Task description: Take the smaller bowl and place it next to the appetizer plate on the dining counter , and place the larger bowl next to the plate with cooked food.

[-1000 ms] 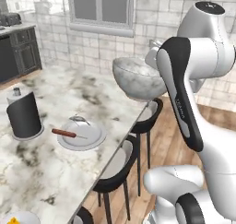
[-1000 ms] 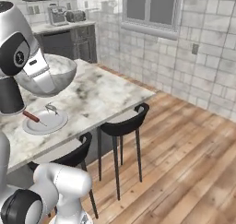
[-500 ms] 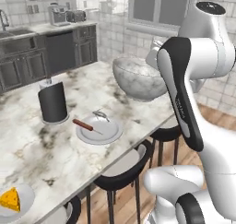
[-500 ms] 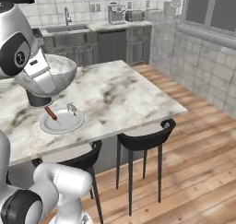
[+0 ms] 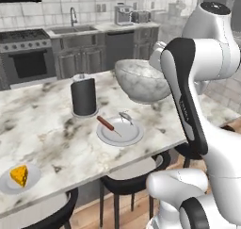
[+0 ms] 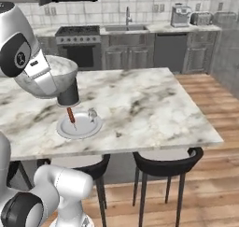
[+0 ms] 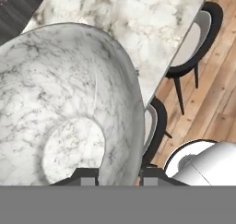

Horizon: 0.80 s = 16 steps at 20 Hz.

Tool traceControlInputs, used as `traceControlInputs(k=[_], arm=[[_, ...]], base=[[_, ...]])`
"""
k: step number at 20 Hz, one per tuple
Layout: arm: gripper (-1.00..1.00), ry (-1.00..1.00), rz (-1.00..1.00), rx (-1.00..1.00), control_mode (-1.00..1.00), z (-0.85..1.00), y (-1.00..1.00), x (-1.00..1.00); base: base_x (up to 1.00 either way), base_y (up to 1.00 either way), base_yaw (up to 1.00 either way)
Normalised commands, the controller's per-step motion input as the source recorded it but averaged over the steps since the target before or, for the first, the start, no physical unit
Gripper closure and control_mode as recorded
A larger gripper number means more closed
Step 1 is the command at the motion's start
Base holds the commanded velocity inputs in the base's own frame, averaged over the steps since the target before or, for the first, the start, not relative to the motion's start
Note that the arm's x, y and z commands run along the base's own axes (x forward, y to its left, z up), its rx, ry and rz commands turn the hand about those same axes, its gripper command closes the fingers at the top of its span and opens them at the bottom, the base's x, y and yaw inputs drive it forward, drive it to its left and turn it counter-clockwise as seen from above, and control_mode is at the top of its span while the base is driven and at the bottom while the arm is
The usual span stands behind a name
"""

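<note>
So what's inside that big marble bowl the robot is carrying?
Nothing that shows: in the hand view the larger bowl has a bare marbled inside and a flat, pale bottom. The gripper pinches its rim at the bottom of that view, covering a small strip there.

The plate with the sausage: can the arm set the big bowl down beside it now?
Probably yes. The end effector holds the big bowl above the counter, close to the plate; bare marble lies beside it, though the dark canister stands behind.
</note>
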Motion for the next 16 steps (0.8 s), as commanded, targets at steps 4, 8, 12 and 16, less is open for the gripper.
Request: traceControlInputs(k=[4,8,12,16], arm=[[1.0,0.0,0.0,0.0,1.0,0.0,0.0,0.0],[1.0,0.0,0.0,0.0,1.0,0.0,0.0,0.0],[1.0,0.0,0.0,0.0,1.0,0.0,0.0,0.0],[1.0,0.0,0.0,0.0,1.0,0.0,0.0,0.0]], base=[[0.73,-0.46,0.49],[0.72,-0.45,0.49],[0.7,-0.43,0.49],[0.65,-0.38,0.48]])
